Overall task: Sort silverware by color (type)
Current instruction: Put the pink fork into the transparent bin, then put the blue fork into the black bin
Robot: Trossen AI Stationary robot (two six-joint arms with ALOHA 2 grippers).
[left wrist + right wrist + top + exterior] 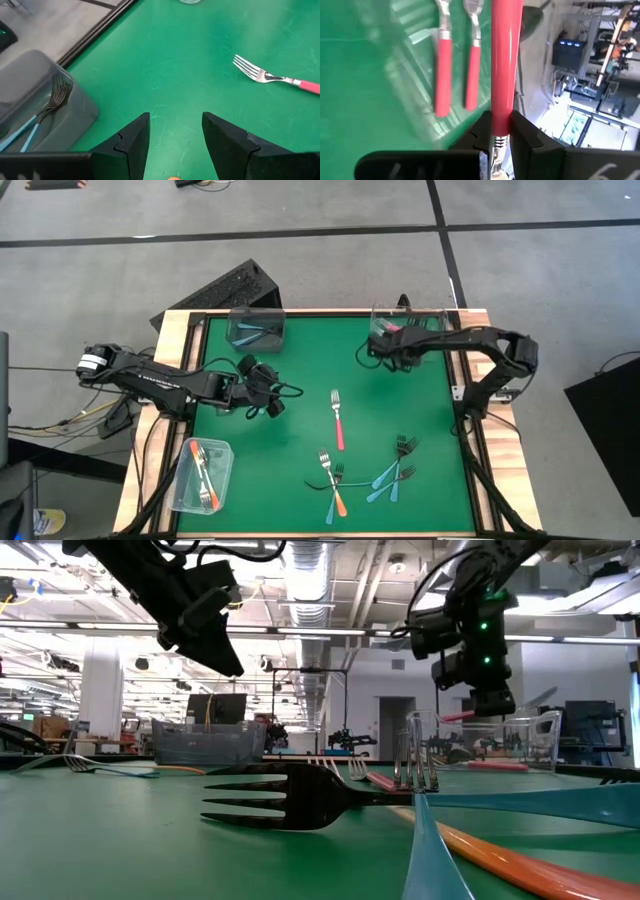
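Note:
My right gripper [386, 340] hangs over the clear container [432, 314] at the table's far right and is shut on a pink-red fork [506, 60]. Two more pink-red forks [457, 70] lie in that container. My left gripper [270, 388] is open and empty above the green mat left of centre; its fingers show apart in the left wrist view [175, 122]. One pink-red fork [338, 420] lies flat on the mat at the centre. Orange [334, 486] and blue-teal forks [388, 472] lie in a loose group near the front edge. My right gripper pinches the pink-red fork between its two fingers at the handle's lower end [499, 129], where the silver neck begins. The handle runs straight out ahead, along the fingers. The fork is lifted clear above the container, and its handle sticks out sideways in the low view [458, 717].
A grey container with blue-teal forks [256, 328] stands at the far left, also in the left wrist view [35, 115]. A clear container with orange forks [201, 474] lies at the near left. A wooden rim [165, 370] frames the mat. A dark box [225, 290] sits beyond the far-left corner.

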